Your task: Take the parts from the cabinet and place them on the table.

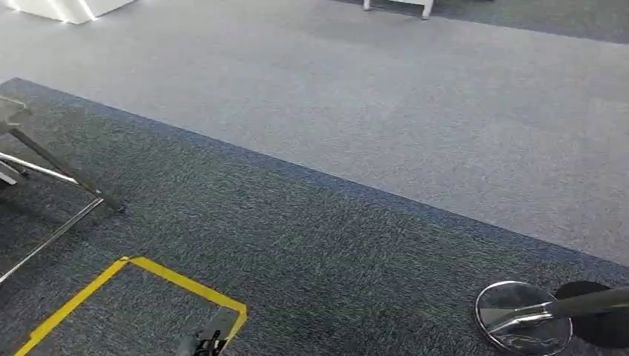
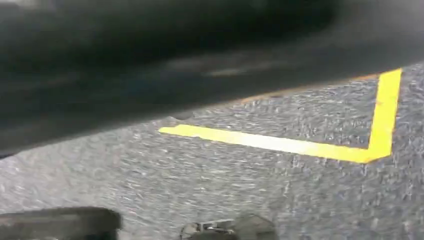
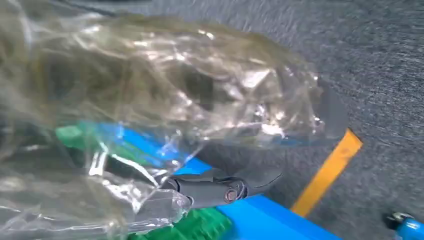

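In the right wrist view my right hand [image 3: 212, 189] grips a crumpled clear plastic bag [image 3: 175, 90] that covers most of the hand. A dark finger shows under the bag's lower fold. What is inside the bag is blurred, with dark shapes showing through. The bag hangs over a blue and green surface [image 3: 255, 217] and dark carpet. At the bottom edge of the head view a small dark piece [image 1: 204, 343] looks like my left hand; how its fingers lie cannot be made out. The left wrist view is blurred, with carpet and a yellow tape corner [image 2: 372, 150].
Dark and light grey carpet spreads ahead. Yellow floor tape [image 1: 178, 282] marks a box at the lower left. Slanted metal legs [image 1: 59, 167] stand at the left edge. A chrome post base [image 1: 519, 319] sits at the lower right, white furniture feet [image 1: 426, 9] far ahead.
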### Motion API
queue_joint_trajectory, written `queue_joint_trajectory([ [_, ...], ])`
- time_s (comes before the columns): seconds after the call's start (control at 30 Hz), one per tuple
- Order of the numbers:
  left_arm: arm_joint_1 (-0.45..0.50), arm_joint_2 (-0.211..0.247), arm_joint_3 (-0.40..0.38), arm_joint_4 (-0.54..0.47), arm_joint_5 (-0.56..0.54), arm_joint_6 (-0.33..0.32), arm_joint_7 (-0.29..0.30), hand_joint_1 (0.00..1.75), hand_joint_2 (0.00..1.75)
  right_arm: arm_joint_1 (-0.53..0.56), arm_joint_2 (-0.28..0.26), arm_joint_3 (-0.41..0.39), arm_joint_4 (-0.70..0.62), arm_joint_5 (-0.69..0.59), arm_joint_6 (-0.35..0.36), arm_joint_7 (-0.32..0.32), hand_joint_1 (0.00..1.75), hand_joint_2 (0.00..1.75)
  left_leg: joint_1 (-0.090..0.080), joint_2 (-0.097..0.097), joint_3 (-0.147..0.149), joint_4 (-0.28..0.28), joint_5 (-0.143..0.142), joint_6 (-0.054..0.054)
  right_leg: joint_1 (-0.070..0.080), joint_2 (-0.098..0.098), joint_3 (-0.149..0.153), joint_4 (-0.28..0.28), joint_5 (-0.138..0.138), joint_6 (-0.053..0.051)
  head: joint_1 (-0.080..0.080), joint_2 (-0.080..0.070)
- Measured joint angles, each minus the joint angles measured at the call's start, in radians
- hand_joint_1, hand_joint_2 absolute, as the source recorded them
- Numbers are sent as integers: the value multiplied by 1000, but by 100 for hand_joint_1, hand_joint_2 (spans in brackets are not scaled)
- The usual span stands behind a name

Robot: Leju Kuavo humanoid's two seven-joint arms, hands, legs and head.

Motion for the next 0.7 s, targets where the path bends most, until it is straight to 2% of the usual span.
queue_joint_trajectory([
  [0.03,2,0,-4,0,-9,3,14,0,0,-5,0,-9,0,-15,0,-4,0,0,1,-21,-35,80,-44,0,0,13,-1,0,1,-4,-1,0],
  [0.07,5,0,-10,0,-24,5,28,0,0,-9,0,-17,0,-37,-1,-8,0,0,0,-30,-72,159,-79,-1,2,25,-2,0,1,-6,-2,0],
  [0.1,7,0,-22,1,-44,5,41,0,0,-12,0,-29,-2,-56,-2,-15,0,0,0,-34,-109,233,-102,0,4,38,-2,0,2,-7,-3,0],
  [0.13,8,0,-36,1,-60,-1,51,0,0,-14,0,-43,-4,-64,-3,-20,0,0,0,-34,-127,260,-98,2,6,52,-1,0,2,-7,-2,0],
  [0.17,9,-1,-48,1,-60,-7,55,0,0,-16,0,-53,-5,-69,-3,-27,0,0,0,-35,-122,241,-70,6,8,65,0,1,2,-7,-2,0],
  [0.2,9,-3,-53,1,-60,-7,55,0,0,-19,-1,-61,-7,-74,-3,-41,0,0,-1,-37,-100,189,-25,12,9,80,1,2,2,-7,-2,0],
  [0.23,9,-5,-59,1,-63,-3,52,0,0,-25,-1,-68,-9,-77,-2,-59,0,0,-1,-50,-64,104,27,18,9,95,3,2,2,-7,-2,0],
  [0.27,9,-6,-66,1,-72,1,46,0,0,-31,-1,-73,-9,-79,-2,-71,0,0,-2,-82,-28,25,70,26,9,109,4,3,3,-6,-2,0],
  [0.3,9,-5,-73,1,-74,5,32,0,0,-39,-1,-76,-9,-77,0,-78,0,0,-2,-138,-14,-15,76,34,10,120,2,6,3,-2,0,0],
  [0.33,7,-7,-75,1,-72,9,12,0,0,-49,-1,-79,-10,-74,2,-80,0,0,3,-134,-7,-39,71,32,9,134,-8,12,5,3,-2,0],
  [0.37,2,-8,-75,0,-64,11,-9,0,0,-52,-1,-80,-10,-69,3,-80,0,0,0,-129,-8,-42,63,30,5,142,-19,12,8,10,-4,0],
  [0.43,-3,-11,-74,-3,-55,16,-50,0,0,-53,-1,-80,-10,-59,3,-78,0,0,-2,-113,-7,-51,71,35,2,161,-27,4,15,25,-4,0],
  [0.47,-5,-12,-73,-5,-51,17,-57,0,0,-54,-2,-80,-10,-58,2,-77,0,0,6,-94,-1,-65,79,37,3,129,-36,19,7,25,-1,0],
  [0.5,-6,-15,-73,-6,-50,18,-61,0,0,-59,-2,-81,-10,-57,1,-76,0,0,4,-83,2,-70,79,40,8,66,-53,53,-18,30,3,0],
  [0.53,-5,-15,-72,-6,-50,18,-63,0,0,-66,-2,-81,-10,-56,2,-76,0,0,2,-67,2,-70,79,43,6,40,-88,122,-58,36,7,0],
  [0.57,-3,-16,-72,-6,-48,18,-68,0,0,-71,-2,-81,-10,-55,2,-76,0,0,1,-49,3,-69,78,43,3,29,-130,206,-96,40,5,0],
  [0.6,-2,-16,-72,-6,-46,22,-75,0,0,-74,-2,-81,-10,-54,2,-74,0,0,0,-32,2,-69,78,44,0,23,-165,274,-121,45,5,0],
  [0.63,-3,-16,-72,-6,-41,24,-84,0,0,-73,-2,-81,-10,-52,3,-68,0,0,0,-19,2,-68,77,43,-3,21,-183,312,-128,49,5,0],
  [0.67,-5,-17,-72,-6,-39,26,-86,0,0,-70,-2,-81,-10,-50,3,-59,0,0,0,-5,3,-68,75,42,-6,19,-175,300,-109,52,5,0],
  [0.7,-6,-18,-72,-6,-39,28,-86,0,0,-67,-2,-81,-10,-50,3,-49,0,0,1,6,5,-68,73,38,-7,14,-145,243,-73,54,6,0],
])
